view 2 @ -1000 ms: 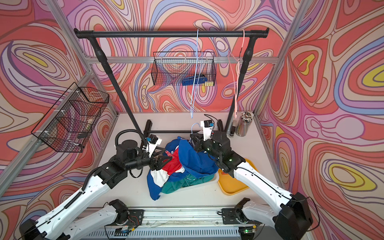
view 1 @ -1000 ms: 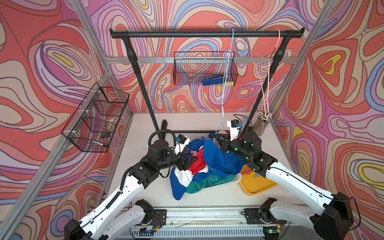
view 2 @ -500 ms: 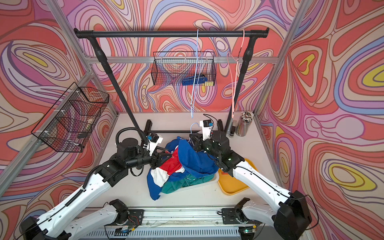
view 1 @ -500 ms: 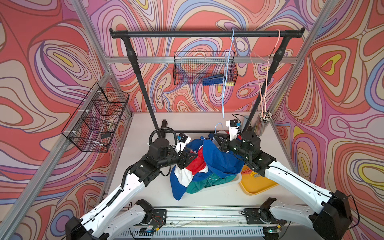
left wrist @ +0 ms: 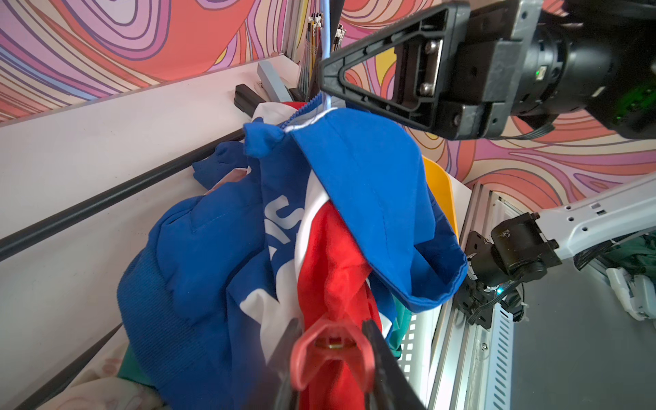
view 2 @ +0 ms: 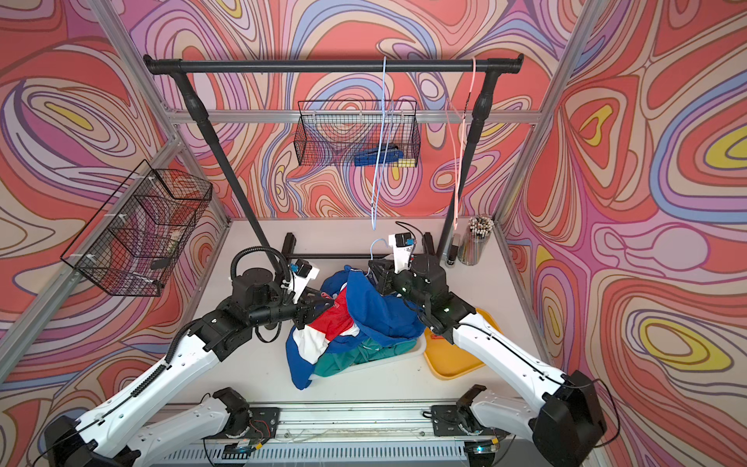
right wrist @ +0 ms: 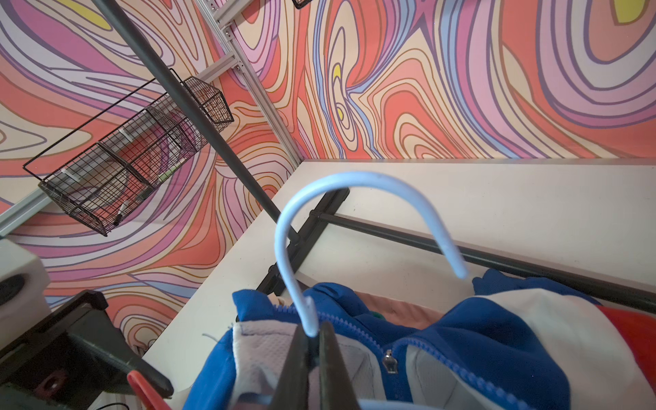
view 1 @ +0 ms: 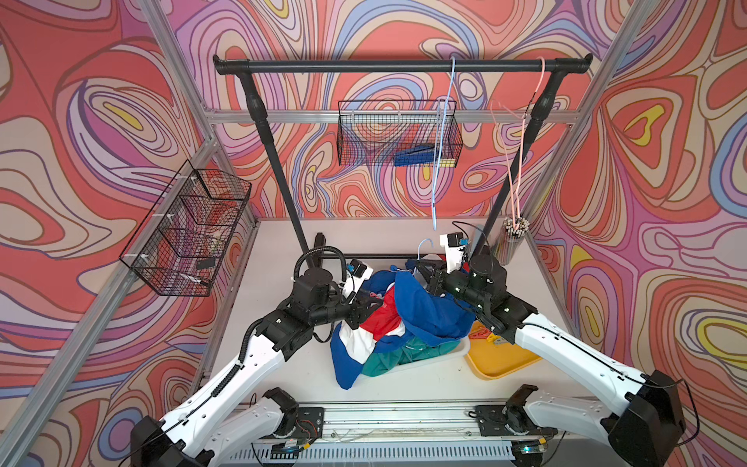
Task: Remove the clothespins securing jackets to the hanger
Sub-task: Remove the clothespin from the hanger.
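The blue-red-white jacket [view 1: 408, 311] [left wrist: 362, 184] lies heaped mid-table on a light blue hanger [right wrist: 355, 179], over a teal jacket [view 1: 388, 358] and a pink-and-cream one [left wrist: 103, 390]. A red-orange clothespin [left wrist: 301, 355] is clipped on the jacket's red fabric. My left gripper [left wrist: 332, 340] [view 1: 366, 309] is closing on that clothespin's handle ends, a finger at each side. At the far end of the heap my right gripper [right wrist: 314, 332] [view 1: 424, 273] is shut on the hanger's neck at the collar, with the hook standing above it.
A yellow tray [view 1: 499, 362] holding loose clothespins lies by the right arm, next to a white bin [view 1: 458, 351] under the jackets. A black rack [view 1: 400, 66] carries a blue hanger [view 1: 438, 161] and a pink one [view 1: 513, 161]. Wire baskets [view 1: 190, 230] [view 1: 400, 137] hang on the walls. A pencil cup [view 1: 513, 238] stands at the back.
My left gripper has pushed in slightly toward the jacket and its fingers are closing onto the red-orange clothespin. The right gripper has kept its hold on the hanger.
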Motion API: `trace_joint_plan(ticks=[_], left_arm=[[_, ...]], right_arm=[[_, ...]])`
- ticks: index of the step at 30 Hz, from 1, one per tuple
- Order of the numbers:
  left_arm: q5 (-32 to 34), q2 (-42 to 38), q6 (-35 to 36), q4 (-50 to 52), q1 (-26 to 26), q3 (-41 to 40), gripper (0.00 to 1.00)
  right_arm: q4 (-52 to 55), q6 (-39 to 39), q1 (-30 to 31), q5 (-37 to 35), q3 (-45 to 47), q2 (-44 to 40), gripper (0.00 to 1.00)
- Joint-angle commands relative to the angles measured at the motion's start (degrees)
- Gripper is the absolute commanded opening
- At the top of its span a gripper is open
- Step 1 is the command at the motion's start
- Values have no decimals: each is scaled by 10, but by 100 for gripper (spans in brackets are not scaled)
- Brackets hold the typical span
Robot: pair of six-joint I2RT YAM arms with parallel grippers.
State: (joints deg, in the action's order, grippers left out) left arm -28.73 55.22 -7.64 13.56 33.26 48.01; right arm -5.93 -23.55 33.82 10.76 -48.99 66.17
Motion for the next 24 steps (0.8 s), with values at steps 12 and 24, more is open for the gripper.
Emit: trace_joint_plan(ticks=[12, 24], left_arm=[[19, 7, -55, 29, -4, 45, 0], [91, -17, -52, 139, -4, 108, 0]], right_arm=[[17, -15, 5, 20, -16, 29, 0], [16, -15, 5, 13, -20, 45, 1]])
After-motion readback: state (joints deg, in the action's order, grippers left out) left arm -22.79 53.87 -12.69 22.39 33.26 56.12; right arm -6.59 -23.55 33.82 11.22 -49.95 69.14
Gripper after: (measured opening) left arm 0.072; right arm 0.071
